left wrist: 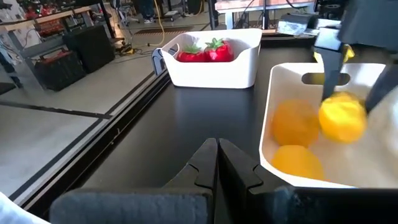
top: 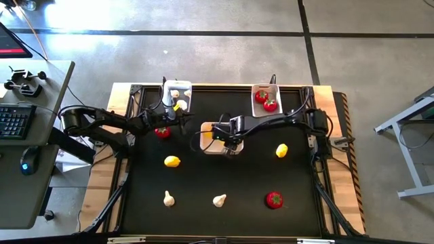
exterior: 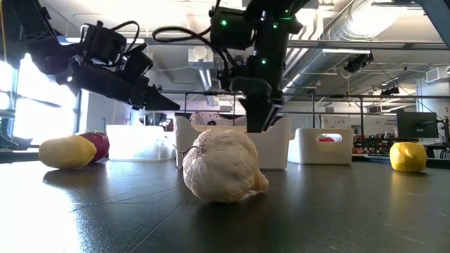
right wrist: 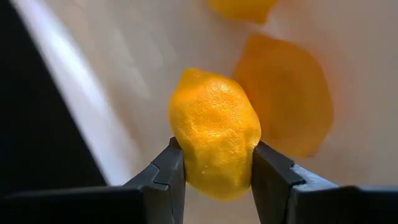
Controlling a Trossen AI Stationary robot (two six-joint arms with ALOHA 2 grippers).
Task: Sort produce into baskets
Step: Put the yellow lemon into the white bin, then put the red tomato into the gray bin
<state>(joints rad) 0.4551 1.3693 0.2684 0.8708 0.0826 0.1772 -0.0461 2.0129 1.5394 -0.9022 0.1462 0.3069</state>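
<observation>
Now right hand grips lemon over middle basket; left hand closed, empty.

Bright backlit window glare at low view's left, blurred bin behind lemon.

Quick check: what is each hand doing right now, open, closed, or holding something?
Left hand: closed, empty.
Right hand: closed on a lemon, over the middle basket.
</observation>
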